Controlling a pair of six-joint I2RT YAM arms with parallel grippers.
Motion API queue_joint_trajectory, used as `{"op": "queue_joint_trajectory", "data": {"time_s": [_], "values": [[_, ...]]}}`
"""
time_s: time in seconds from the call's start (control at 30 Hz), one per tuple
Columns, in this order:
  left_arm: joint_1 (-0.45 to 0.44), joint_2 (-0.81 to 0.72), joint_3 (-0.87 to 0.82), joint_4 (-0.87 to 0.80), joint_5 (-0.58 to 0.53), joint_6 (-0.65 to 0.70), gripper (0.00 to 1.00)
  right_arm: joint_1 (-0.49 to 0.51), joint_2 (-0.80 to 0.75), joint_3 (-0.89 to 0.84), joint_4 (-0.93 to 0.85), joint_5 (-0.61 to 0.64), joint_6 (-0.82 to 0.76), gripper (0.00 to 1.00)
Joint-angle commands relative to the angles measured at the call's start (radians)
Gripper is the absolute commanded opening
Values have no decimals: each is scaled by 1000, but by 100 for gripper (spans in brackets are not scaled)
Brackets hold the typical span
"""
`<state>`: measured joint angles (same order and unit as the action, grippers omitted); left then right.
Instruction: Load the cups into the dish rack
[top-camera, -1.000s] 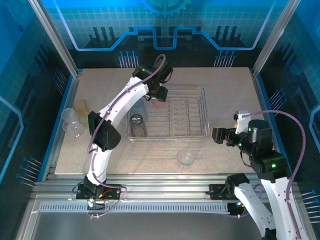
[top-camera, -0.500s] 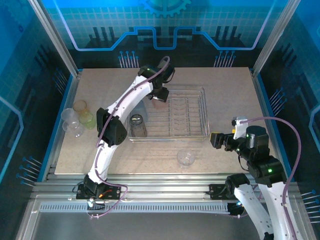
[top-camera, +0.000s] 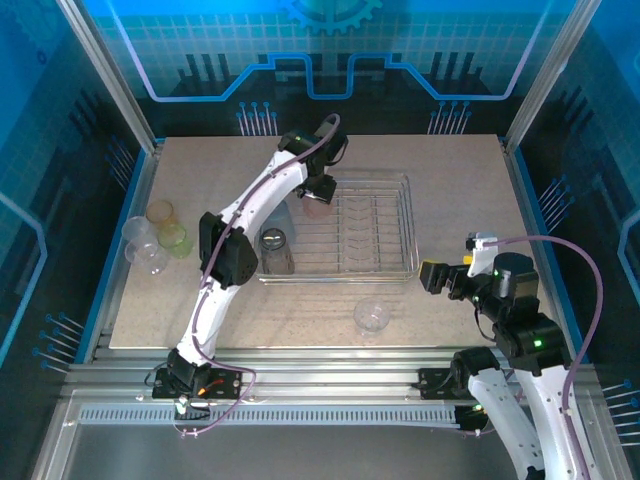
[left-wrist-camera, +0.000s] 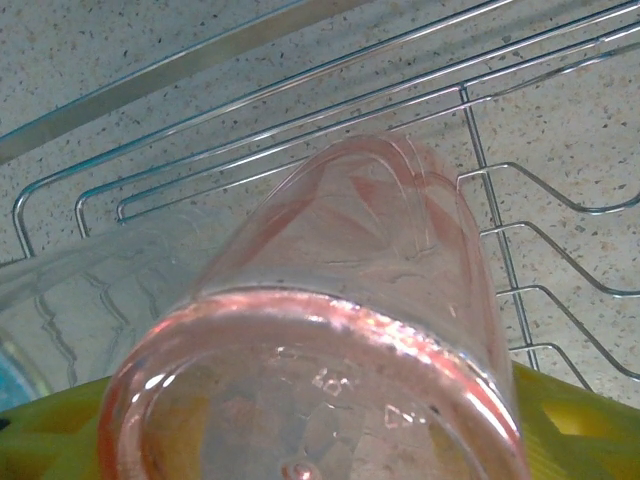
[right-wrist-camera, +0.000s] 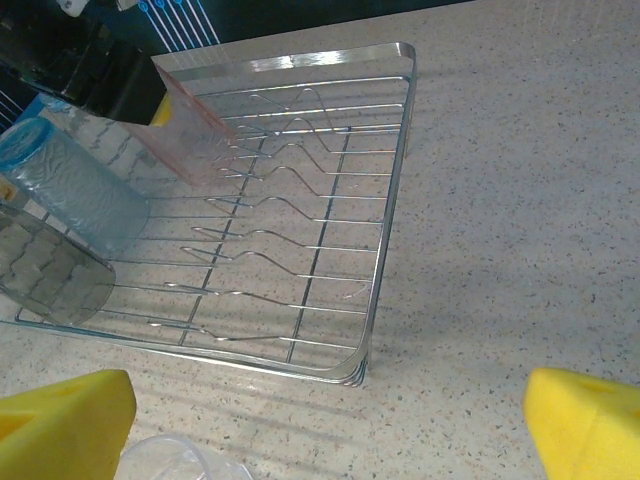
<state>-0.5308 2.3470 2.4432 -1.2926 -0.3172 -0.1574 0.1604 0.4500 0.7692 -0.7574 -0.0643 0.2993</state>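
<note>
1. Two cups rest tilted at the left end of the dish rack (top-camera: 411, 230): a pale blue cup (right-wrist-camera: 75, 190) and a smoky grey cup (right-wrist-camera: 50, 275).
2. The left pincer (top-camera: 319, 192) grips the pink cup (left-wrist-camera: 350, 260) across its body between its yellow pads (left-wrist-camera: 575, 415). The cup hangs tilted over the rack's far left corner, just beyond the pale blue cup. Contact with the wires cannot be confirmed.
3. Judged step in hand: seating the pink cup.
   - Lower it until the wires between two divider prongs carry it.
   - Hold it apart from the pale blue cup so that neighbour is not nudged.
   - Open the pads only once the cup is supported.
   - Withdraw upward, clear of the rack rim.
4. The right pincer (top-camera: 433, 275) stands wide open and empty, above the surface (top-camera: 450, 170) just right of the rack's near right corner. A clear cup (top-camera: 372, 316) just in front of the rack is its likely next pick.
5. Other cups wait near the surface's left edge, among them an amber cup (top-camera: 160, 212) and a yellow-green cup (top-camera: 175, 238).
</note>
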Motion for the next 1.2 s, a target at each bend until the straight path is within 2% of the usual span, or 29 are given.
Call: {"op": "queue_joint_trajectory", "data": {"time_s": [0.0, 0.17, 0.37, 0.5, 0.83, 1.17], "values": [[6, 22, 49, 8, 14, 32, 59, -18, 4, -4, 43, -19, 26, 100], [7, 42, 57, 10, 16, 41, 66, -27, 20, -6, 49, -36, 24, 100], [8, 47, 58, 17, 1, 51, 86, -46, 34, -11, 48, -23, 58, 100], [6, 41, 66, 22, 0, 57, 94, -68, 45, 0, 28, -24, 74, 100], [-4, -9, 65, 53, 34, 55, 96, -85, 58, 42, -23, -81, 67, 99], [-39, -72, 33, 47, 11, 53, 97, -85, 64, 130, -118, -93, 69, 96]]}}
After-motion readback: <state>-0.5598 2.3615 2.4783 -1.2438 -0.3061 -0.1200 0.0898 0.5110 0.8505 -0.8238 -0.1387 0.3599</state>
